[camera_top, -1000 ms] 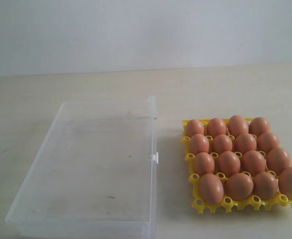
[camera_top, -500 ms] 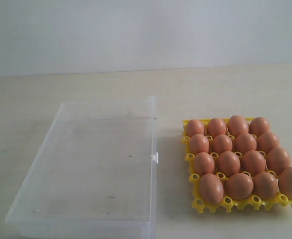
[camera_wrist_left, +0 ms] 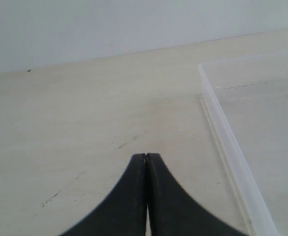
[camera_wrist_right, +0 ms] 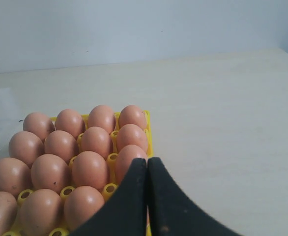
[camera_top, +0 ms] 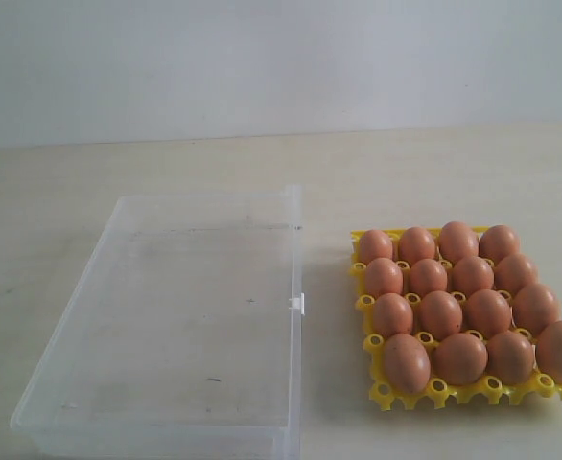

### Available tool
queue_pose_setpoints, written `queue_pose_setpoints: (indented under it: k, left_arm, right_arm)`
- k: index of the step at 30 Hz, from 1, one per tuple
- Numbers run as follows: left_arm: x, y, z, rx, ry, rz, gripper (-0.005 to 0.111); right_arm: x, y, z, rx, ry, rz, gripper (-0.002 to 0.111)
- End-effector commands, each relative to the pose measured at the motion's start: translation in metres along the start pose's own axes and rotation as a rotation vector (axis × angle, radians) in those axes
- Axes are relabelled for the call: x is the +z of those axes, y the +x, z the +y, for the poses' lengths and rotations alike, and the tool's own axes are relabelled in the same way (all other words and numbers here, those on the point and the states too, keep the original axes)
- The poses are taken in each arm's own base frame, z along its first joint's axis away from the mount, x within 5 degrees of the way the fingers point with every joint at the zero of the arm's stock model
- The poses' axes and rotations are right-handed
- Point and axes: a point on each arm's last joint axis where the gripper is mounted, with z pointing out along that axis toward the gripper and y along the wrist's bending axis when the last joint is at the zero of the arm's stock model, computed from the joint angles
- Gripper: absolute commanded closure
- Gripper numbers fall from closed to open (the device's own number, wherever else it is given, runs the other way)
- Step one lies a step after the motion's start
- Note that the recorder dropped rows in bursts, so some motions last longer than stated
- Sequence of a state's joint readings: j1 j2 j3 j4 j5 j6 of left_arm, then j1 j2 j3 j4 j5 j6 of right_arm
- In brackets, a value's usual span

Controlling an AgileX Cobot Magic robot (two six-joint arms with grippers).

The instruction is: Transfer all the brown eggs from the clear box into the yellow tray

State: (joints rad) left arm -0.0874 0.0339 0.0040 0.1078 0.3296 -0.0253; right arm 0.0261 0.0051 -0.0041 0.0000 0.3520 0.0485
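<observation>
At the bottom of the exterior view, nearest the camera, the clear box (camera_top: 185,326) is lying in the lower left with its floor showing bare and no egg in it. Its small clasp tab (camera_top: 298,304) is pointing toward the yellow tray (camera_top: 385,393), which is sitting apart from it in the lower right. The brown eggs (camera_top: 441,312) are filling that tray in four rows of four, each resting in its own cell, so the transfer is looking finished. Neither arm is showing in this view. In the left wrist view the left gripper (camera_wrist_left: 146,156) is hanging with its jaws pressed together and nothing between them, over bare surface (camera_wrist_left: 85,113) just beside the box's wall. In the right wrist view the right gripper (camera_wrist_right: 147,160) is likewise pinched fully closed and empty, pointing over a corner of the tray; how high it is riding above the eggs I cannot tell. Farther back, the pale surface is running to a plain wall (camera_top: 281,67) across the top of the frame. The risk from here is lying with the right arm: if it is dropping or swinging sideways on its way out, the closed tips could be clipping a corner egg, cracking it or rolling it out of its cell, or shoving the light lattice tray across the surface. The egg at the tray's lower right corner is bulging past the rim and looking the most exposed.
</observation>
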Motion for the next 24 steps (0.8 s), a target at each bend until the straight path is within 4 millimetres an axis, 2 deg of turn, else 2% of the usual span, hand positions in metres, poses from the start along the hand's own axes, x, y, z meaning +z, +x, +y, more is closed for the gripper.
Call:
queue_pose_setpoints:
  k: [1, 24]
  left_arm:
    - [-0.0004, -0.0025, -0.0002, -0.007, 0.004, -0.017, 0.107]
    - [-0.0004, -0.0025, -0.0002, -0.007, 0.004, -0.017, 0.107]
  right_arm:
    - [0.0001, -0.0004, -0.0004, -0.001, 0.005, -0.018, 0.108]
    - [0.0000, -0.0005, -0.0025, 0.010, 0.043, -0.020, 0.108]
